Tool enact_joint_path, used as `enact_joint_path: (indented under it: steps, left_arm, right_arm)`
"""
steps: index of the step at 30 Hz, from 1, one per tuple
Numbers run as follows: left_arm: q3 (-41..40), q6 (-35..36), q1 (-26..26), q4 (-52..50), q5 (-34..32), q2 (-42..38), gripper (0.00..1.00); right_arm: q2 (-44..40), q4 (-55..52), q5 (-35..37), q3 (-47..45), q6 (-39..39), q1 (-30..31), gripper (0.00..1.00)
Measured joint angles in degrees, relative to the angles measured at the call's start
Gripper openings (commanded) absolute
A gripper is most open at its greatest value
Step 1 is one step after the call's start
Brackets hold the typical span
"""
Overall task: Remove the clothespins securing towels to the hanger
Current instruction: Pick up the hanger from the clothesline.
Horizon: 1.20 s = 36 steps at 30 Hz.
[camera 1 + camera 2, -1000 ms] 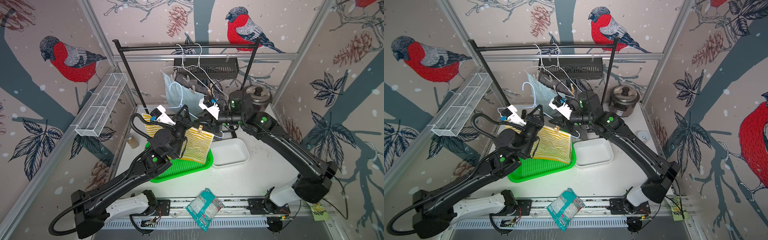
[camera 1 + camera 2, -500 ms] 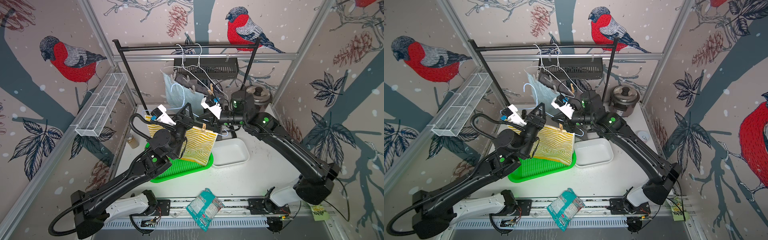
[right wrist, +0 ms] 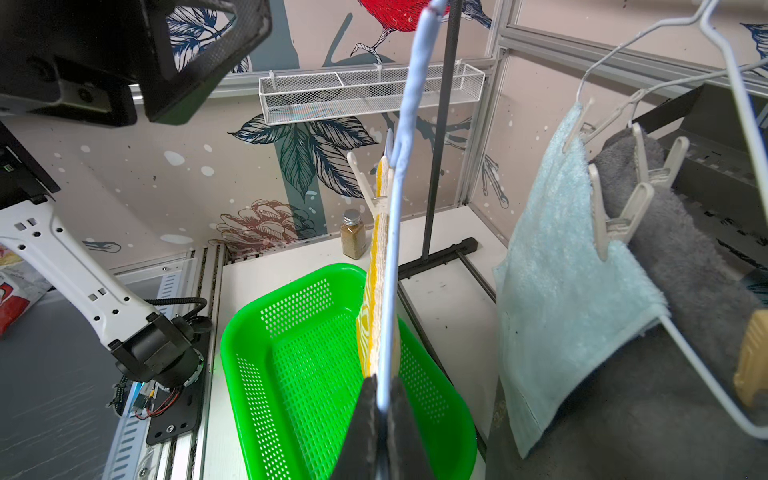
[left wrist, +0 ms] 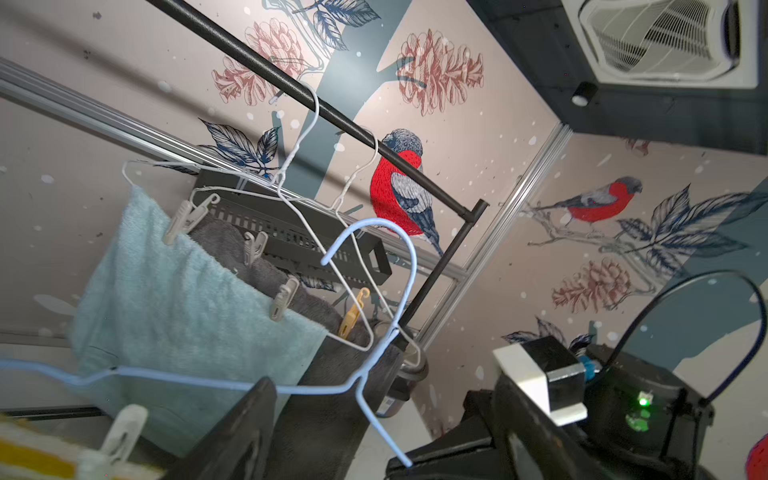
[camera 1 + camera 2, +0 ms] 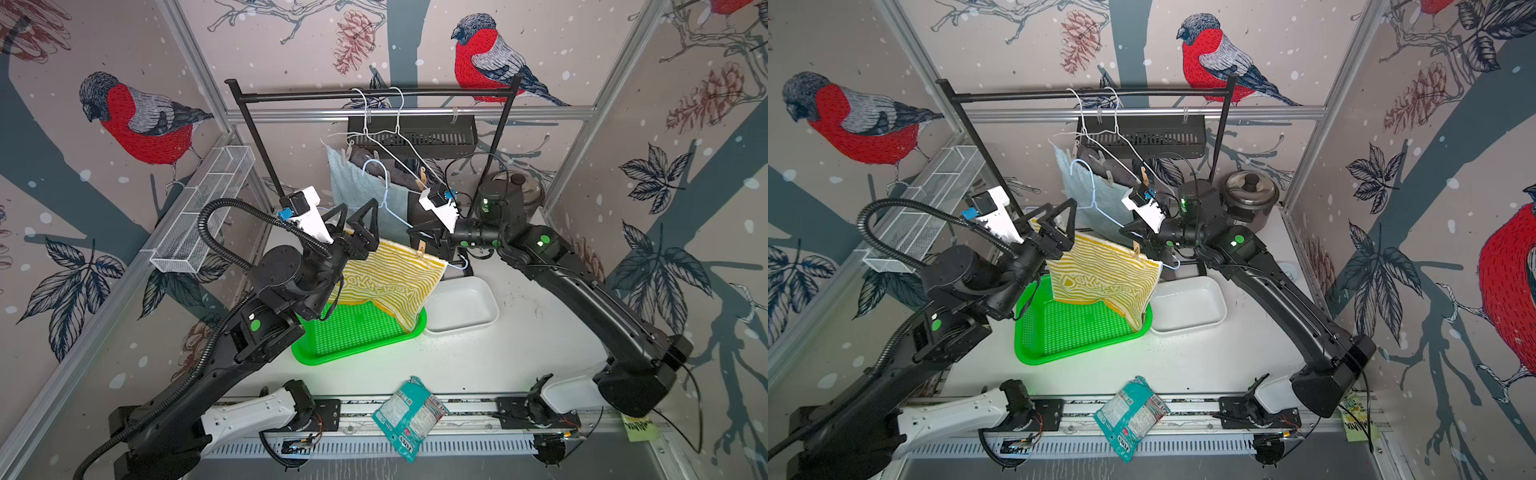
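In both top views the left fingers (image 5: 368, 222) stand spread beside the yellow towel (image 5: 390, 278), which hangs over the basket (image 5: 353, 336). A wood pin (image 5: 420, 251) sits on the towel's top edge by the right fingers (image 5: 428, 240).

Left wrist: pale pins (image 4: 283, 299) hold the blue towel (image 4: 178, 299) and grey towel (image 4: 216, 239) on white hangers (image 4: 307, 224).

Right wrist: the right fingers (image 3: 365, 419) clamp the blue hanger (image 3: 399, 208). A white pin (image 3: 365, 187) clips the yellow towel (image 3: 372, 311).

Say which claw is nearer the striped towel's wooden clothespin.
Right. The right claw grips the blue hanger just beside the clothespin; the left claw is open at the towel's other end.
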Motion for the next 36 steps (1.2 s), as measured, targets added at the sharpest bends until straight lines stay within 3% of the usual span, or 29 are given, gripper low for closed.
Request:
enact_joint_path:
  steps: [4, 8, 13, 19, 22, 27, 32, 36]
  left_arm:
    - [3.0, 10.1, 0.0, -8.9, -0.2, -0.8, 0.68]
    - [3.8, 19.9, 1.1, -16.6, -3.1, -1.4, 0.67]
    - [5.2, 27.3, 10.0, -21.0, 2.1, -2.3, 0.68]
    - [7.3, 31.3, 25.6, -22.3, 18.4, 3.0, 0.74]
    - [6.5, 34.3, 30.2, -23.5, 26.7, 5.6, 0.76]
    - [4.0, 40.0, 34.5, -22.6, 39.5, 3.6, 0.82]
    - [4.0, 43.2, 35.5, -20.4, 51.1, 3.9, 0.83]
    - [4.0, 45.6, 35.6, -20.4, 55.9, 7.1, 0.82]
  right_arm:
    - [-0.6, 0.0, -1.6, -0.9, 0.0, -0.9, 0.01]
    - [-0.7, -0.7, -3.8, -1.2, -0.3, -2.3, 0.01]
    - [-0.9, -2.3, -5.0, -1.5, -1.6, -2.8, 0.01]
    - [-1.6, -3.5, -5.9, -1.9, -1.9, -3.3, 0.01]
    - [-1.7, -3.5, -6.4, -1.9, -2.0, -3.8, 0.01]
    - [-1.7, -4.1, -6.7, -2.0, -2.4, -4.3, 0.01]
    - [-1.3, -4.4, -7.1, -2.0, -3.0, -4.5, 0.01]
    - [-1.1, -4.5, -7.5, -1.9, -3.2, -4.5, 0.01]
